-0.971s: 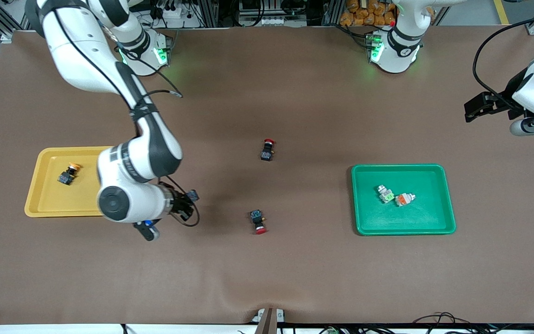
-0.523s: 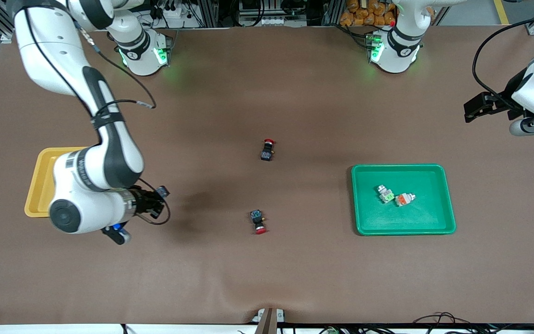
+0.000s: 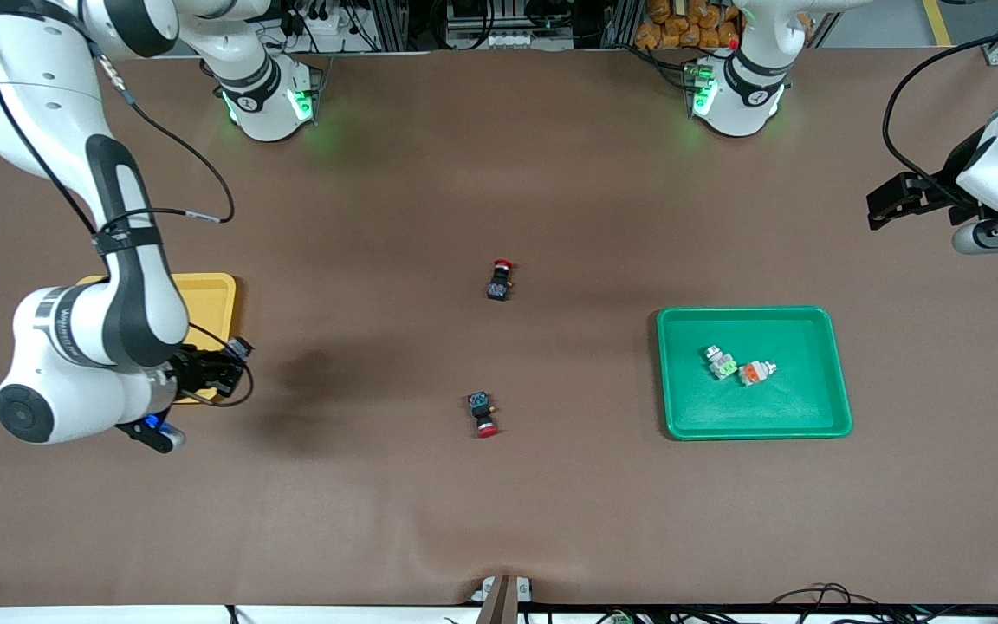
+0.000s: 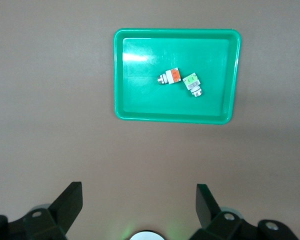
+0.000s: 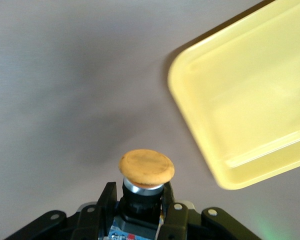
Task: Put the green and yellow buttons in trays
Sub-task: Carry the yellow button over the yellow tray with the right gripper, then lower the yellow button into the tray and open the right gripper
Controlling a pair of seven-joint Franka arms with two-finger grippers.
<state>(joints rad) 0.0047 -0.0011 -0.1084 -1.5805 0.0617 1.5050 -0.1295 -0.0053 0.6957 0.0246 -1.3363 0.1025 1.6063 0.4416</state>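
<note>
Right gripper (image 3: 235, 360) carries a yellow-capped button at the yellow tray's (image 3: 213, 299) corner; the left arm waits.

Front view: the right gripper hangs over the yellow tray's edge nearest the table's middle. The green tray (image 3: 819, 425) holds a grey-white button with a green block (image 3: 721, 363) and, just beside it, one with an orange block (image 3: 755, 372). Two red-capped switches (image 3: 500, 279) (image 3: 482, 413) lie on the brown table (image 3: 499, 503). The left gripper (image 3: 889, 201) is raised at the table's edge.
Left wrist view: the left gripper (image 4: 137, 202) has its fingers spread wide, holding nothing, with the green tray (image 4: 230, 112) below.
Right wrist view: the right gripper (image 5: 137, 205) clamps the yellow-capped button (image 5: 146, 167) by its black body, over bare table just beside the yellow tray (image 5: 240, 170).
</note>
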